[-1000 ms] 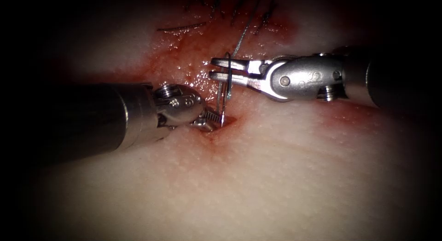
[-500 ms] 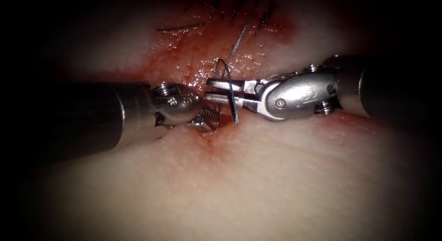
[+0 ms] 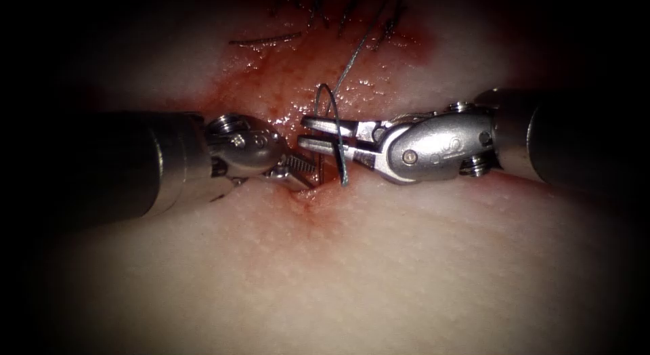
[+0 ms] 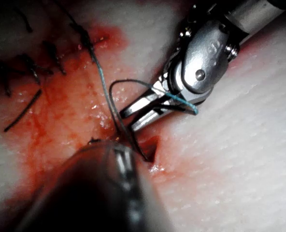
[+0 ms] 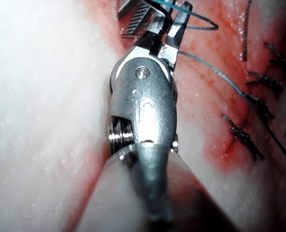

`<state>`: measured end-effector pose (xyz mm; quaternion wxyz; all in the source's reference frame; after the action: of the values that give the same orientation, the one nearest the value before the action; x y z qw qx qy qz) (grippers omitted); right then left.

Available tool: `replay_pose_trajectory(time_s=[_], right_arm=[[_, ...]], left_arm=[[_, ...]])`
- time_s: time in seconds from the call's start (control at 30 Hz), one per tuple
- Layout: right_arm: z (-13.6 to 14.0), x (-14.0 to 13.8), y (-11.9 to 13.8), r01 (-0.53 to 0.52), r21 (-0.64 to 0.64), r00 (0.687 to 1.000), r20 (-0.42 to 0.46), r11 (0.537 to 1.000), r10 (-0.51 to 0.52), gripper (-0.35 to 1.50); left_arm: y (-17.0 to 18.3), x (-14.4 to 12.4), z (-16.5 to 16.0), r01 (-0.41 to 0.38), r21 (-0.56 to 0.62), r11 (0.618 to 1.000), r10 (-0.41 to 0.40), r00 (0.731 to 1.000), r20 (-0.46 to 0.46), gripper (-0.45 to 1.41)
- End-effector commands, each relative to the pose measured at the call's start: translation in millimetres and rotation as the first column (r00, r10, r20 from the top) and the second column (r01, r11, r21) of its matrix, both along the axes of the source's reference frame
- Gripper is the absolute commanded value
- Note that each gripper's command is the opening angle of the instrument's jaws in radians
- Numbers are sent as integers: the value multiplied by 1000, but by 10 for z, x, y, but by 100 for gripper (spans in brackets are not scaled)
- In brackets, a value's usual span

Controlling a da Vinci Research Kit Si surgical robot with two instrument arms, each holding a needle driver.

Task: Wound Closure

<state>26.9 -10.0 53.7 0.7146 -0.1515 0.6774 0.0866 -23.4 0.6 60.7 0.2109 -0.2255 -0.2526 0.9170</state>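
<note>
The right arm's steel tool [image 3: 318,135] is clamping the thin curved needle [image 3: 335,135] mid-curve (tip at six o'clock), while the left arm's tool [image 3: 298,173] is gaping empty.

Two tools [image 3: 308,172] [image 3: 323,134], one needle [image 3: 333,135]

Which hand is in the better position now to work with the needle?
The right hand, probably: it grips the needle at mid-curve, above the cut, needle tip out of the tissue. The left hand lies open beside the cut, holding nothing.

My right gripper [image 3: 318,133] clamps the curved needle [image 3: 333,128] mid-curve, upright above the cut [image 3: 313,192], thread [image 3: 357,51] trailing toward one o'clock.
</note>
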Motion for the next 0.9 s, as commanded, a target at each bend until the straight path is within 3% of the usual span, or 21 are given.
replay_pose_trajectory(time_s=[0.03,0.2,0.37,0.9], right_arm=[[7,6,2,-1,1,1000,1,1000,1,-35],[8,4,4,-9,3,1000,7,1000,9,-35],[9,0,7,-22,5,1000,18,1000,22,-35],[11,-6,9,-118,77,991,64,990,114,-35]], left_arm=[[2,-4,3,5,-6,1000,-5,1000,6,61],[6,9,-21,55,-42,998,-55,998,8,56],[-4,5,-41,103,-66,992,-101,994,27,49],[-38,-64,-66,163,-136,977,-140,976,165,39]])
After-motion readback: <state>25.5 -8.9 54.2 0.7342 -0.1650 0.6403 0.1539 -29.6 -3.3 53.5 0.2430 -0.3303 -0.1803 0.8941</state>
